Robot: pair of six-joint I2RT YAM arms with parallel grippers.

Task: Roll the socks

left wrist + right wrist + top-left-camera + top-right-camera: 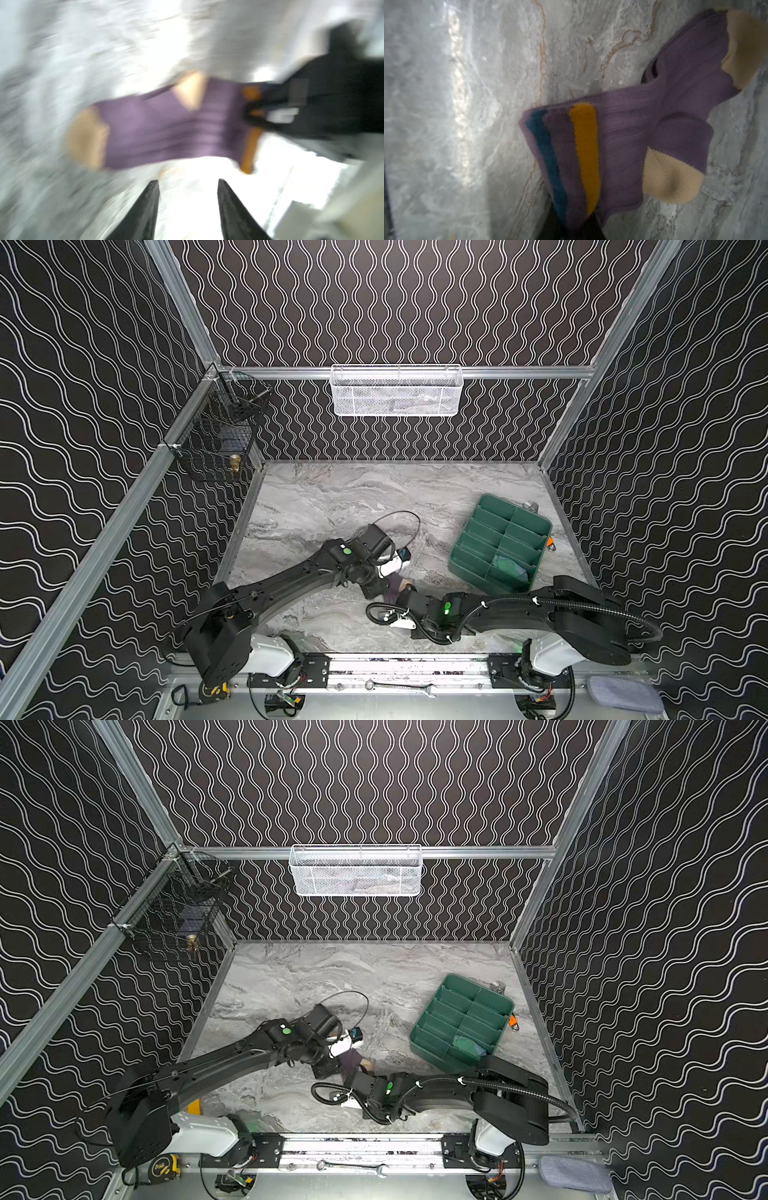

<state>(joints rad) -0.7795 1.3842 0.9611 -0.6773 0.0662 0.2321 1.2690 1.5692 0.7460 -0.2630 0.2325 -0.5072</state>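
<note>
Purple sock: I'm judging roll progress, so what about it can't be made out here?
Both top views: the purple sock is mostly hidden under the two arms.
Left wrist view: motion blur smears its ribs and stripes.
Right wrist view: the right end effector's grip is covered by the cuff and cut by the edge.

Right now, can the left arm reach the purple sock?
Probably yes. The left gripper hangs open close to the purple sock with nothing between them, and the right gripper pinches only its striped cuff end.
</note>
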